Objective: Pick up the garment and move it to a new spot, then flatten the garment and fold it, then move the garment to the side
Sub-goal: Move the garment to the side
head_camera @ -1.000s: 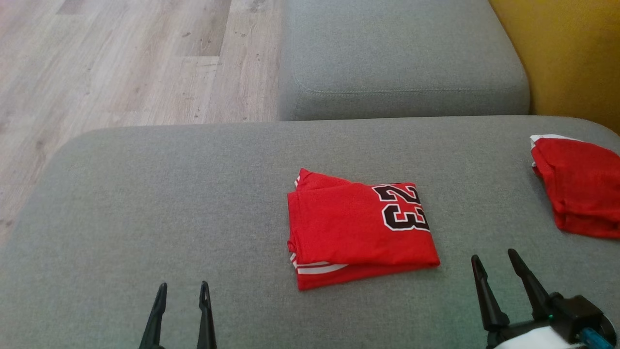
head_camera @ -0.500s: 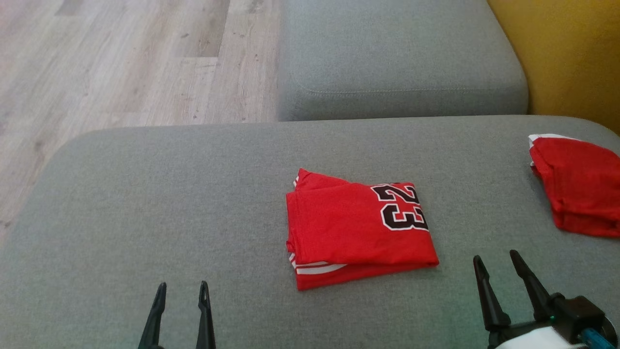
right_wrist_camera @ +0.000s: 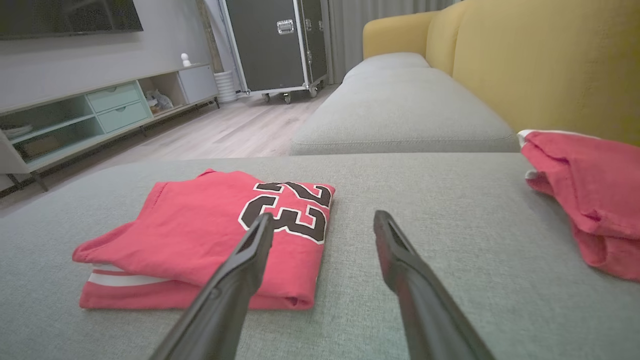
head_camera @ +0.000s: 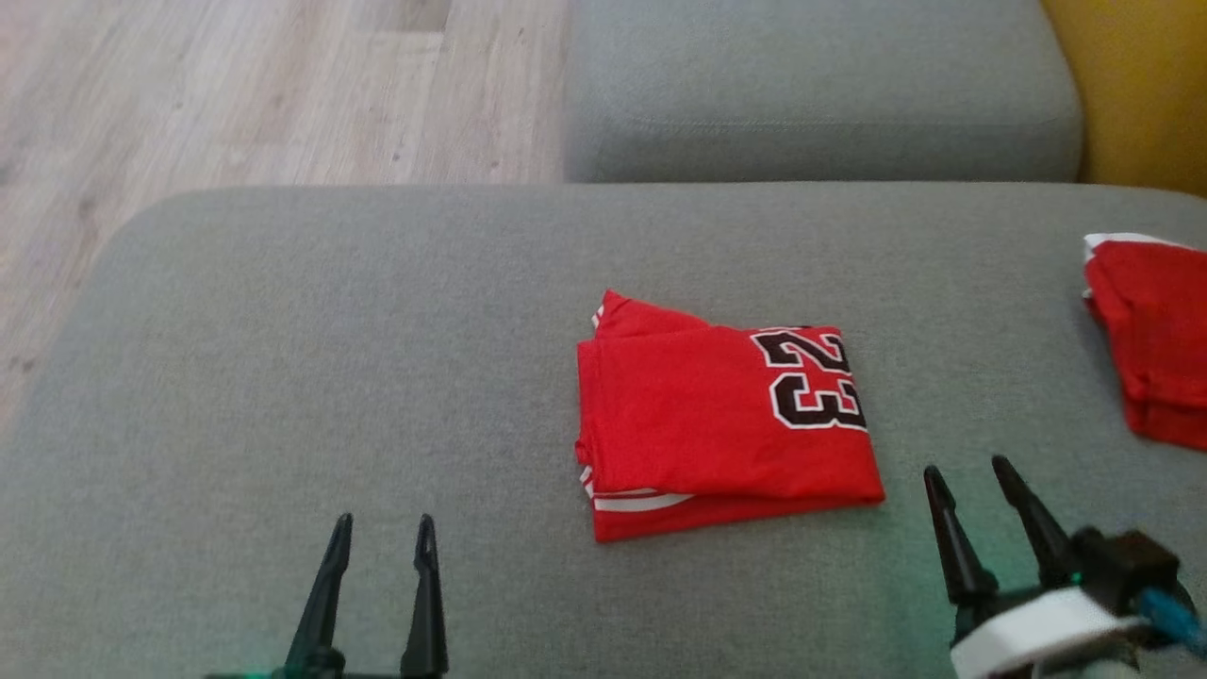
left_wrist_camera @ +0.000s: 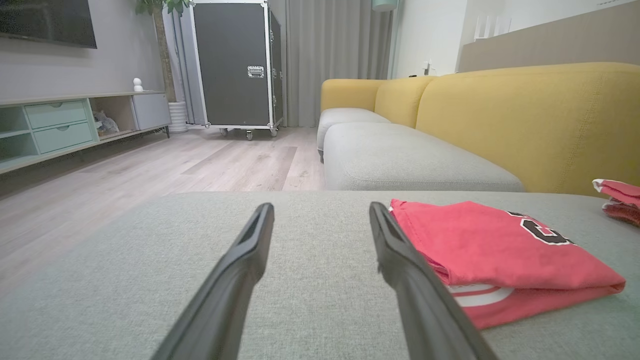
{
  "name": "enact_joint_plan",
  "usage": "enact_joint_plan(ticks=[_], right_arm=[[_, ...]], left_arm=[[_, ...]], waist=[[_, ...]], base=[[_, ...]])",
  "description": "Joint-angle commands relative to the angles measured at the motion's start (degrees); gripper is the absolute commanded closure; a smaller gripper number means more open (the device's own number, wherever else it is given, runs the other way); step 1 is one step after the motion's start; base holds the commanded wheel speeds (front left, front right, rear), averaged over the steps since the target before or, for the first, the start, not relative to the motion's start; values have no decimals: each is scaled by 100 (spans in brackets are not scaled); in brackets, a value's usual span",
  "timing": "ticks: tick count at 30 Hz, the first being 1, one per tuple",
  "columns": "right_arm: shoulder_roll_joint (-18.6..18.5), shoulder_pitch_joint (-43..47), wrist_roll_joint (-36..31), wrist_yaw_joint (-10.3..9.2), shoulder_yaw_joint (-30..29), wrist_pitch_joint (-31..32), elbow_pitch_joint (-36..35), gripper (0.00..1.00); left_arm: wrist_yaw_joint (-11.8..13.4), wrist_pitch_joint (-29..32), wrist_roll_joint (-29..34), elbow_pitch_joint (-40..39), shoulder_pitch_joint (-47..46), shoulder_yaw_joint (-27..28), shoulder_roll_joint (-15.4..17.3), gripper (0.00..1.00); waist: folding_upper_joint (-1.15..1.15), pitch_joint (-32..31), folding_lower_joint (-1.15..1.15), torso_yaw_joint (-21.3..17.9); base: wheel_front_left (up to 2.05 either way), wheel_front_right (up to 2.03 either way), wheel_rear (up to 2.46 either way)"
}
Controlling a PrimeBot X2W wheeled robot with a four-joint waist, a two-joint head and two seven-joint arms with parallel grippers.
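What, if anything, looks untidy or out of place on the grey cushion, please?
The folded red jersey is uneven: a white-striped lower layer pokes out along its near edge. The second red garment, at the right of the cushion, lies loosely bunched.

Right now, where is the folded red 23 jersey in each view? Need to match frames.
Head view: folded red 23 jersey lies just right of centre on the grey cushion.
Left wrist view: jersey at lower right, number partly visible.
Right wrist view: jersey left of centre, the 23 on its right end.
Shared landmark: the second red garment at the right edge in all three views.
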Motion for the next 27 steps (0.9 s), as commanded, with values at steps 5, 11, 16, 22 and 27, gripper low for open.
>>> enact_joint_plan(ticks=[5,11,16,22,27], right_arm=[[-522,-1160,825,-4,568,363,625,0],[-753,-1976,1644,-4,953,1033,1280,0],[-822,-2297,2229,-4,1190,1504,1680,0],[-866,-2522,2857,-4,1449,1769,2022,87],[-1038,-2660,3211,-4,1699,1651,1907,100]], left_arm=[[48,-55,-33,-309,-565,-95,-70,0],[35,-55,-69,-348,-836,-317,-70,0],[25,-55,-140,-360,-947,-408,-70,0],[76,-55,-166,-353,-1007,-435,-70,0],[139,-55,-195,-360,-1015,-430,-71,0]], waist=[[0,483,0,233],[0,777,0,408],[0,878,0,527],[0,928,0,618],[0,1016,0,519]], base=[[0,0,0],[0,0,0],[0,0,0],[0,0,0],[0,0,0]])
